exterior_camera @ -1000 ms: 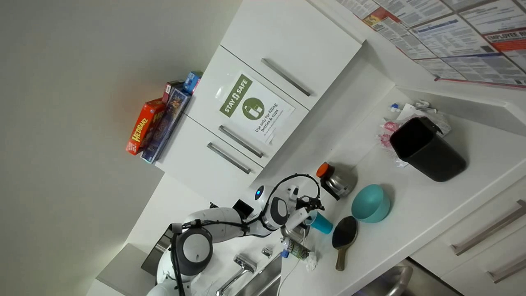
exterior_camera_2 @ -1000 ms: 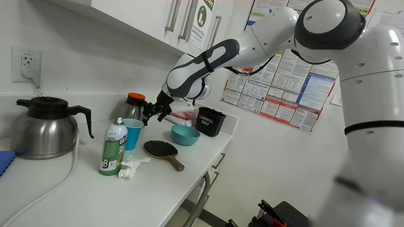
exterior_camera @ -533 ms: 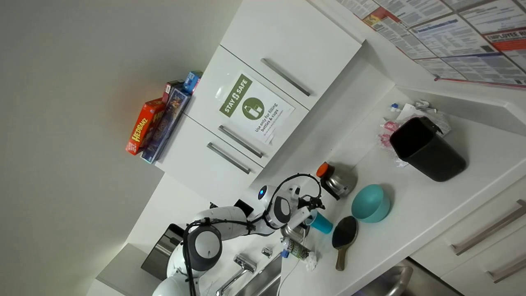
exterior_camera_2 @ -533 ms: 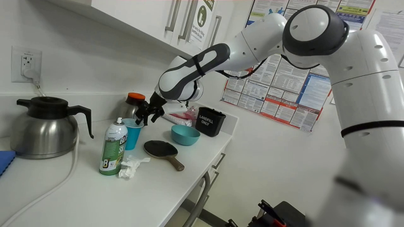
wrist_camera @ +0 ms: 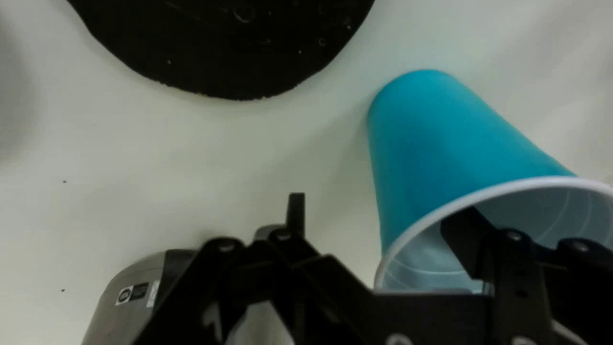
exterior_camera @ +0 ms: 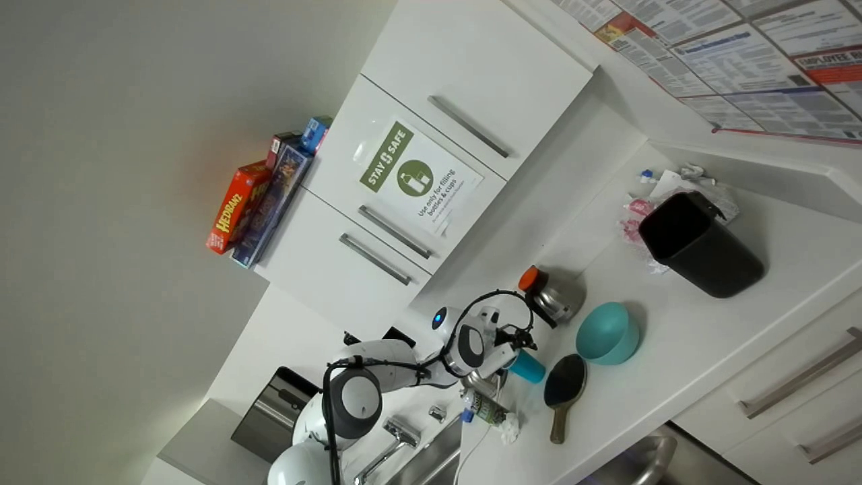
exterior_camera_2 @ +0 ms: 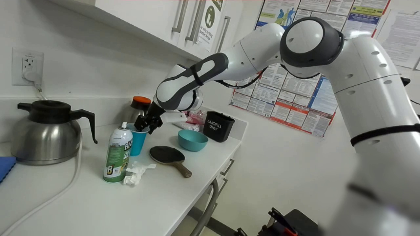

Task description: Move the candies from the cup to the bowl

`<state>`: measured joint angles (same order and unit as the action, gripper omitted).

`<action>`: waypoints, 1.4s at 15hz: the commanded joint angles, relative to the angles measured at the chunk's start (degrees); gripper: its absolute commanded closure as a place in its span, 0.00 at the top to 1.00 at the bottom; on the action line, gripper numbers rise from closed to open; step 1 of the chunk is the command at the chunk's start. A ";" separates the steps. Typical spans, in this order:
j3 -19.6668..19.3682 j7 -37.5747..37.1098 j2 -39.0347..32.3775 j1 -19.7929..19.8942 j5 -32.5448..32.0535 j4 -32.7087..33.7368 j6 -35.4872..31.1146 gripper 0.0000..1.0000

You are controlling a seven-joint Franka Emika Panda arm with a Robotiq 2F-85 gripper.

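My gripper [wrist_camera: 378,215] has its fingers [wrist_camera: 295,211] well apart, and they're right astride the blue plastic cup [wrist_camera: 445,134]! In the wrist view one finger [wrist_camera: 467,239] is down inside the pale mouth, the other is outside the rim, and the cup's side stands in the gap between them. Whether either one touches the plastic, I can't tell; my own finger hides part of the cup's inside.

Over to the white countertop [exterior_camera_2: 82,206], where the cup stands upright near the green-labelled aerosol can [exterior_camera_2: 117,157], with crumpled white paper [exterior_camera_2: 134,175] just beside that can. The table tennis paddle [exterior_camera_2: 166,154] lies flat, black face up, and near it sits the teal bowl [exterior_camera_2: 191,144], apart from my fingers. Close to the back wall [exterior_camera_2: 82,68], there's the steel carafe with the orange lid [exterior_camera: 559,296]; below the wall outlet [exterior_camera_2: 29,62], a steel carafe with a black lid [exterior_camera_2: 46,141]. Past the bowl, the black LANDFILL ONLY bin [exterior_camera_2: 213,134]! Up top: white cabinets [exterior_camera: 478,74] wearing a STAY SAFE sign [exterior_camera: 423,178], a red HEDBANZ box [exterior_camera: 239,205] above them, and printed notices [exterior_camera_2: 282,114].
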<state>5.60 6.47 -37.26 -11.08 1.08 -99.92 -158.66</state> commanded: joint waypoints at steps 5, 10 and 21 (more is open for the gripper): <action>-0.12 -2.31 -1.36 -1.06 -1.76 3.08 1.68 0.12; -0.42 -3.06 0.07 -1.28 -1.62 2.26 2.43 0.00; 1.68 1.58 21.13 5.23 0.40 -13.79 11.39 0.01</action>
<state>6.59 5.62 -24.87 -8.90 1.11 -106.72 -151.43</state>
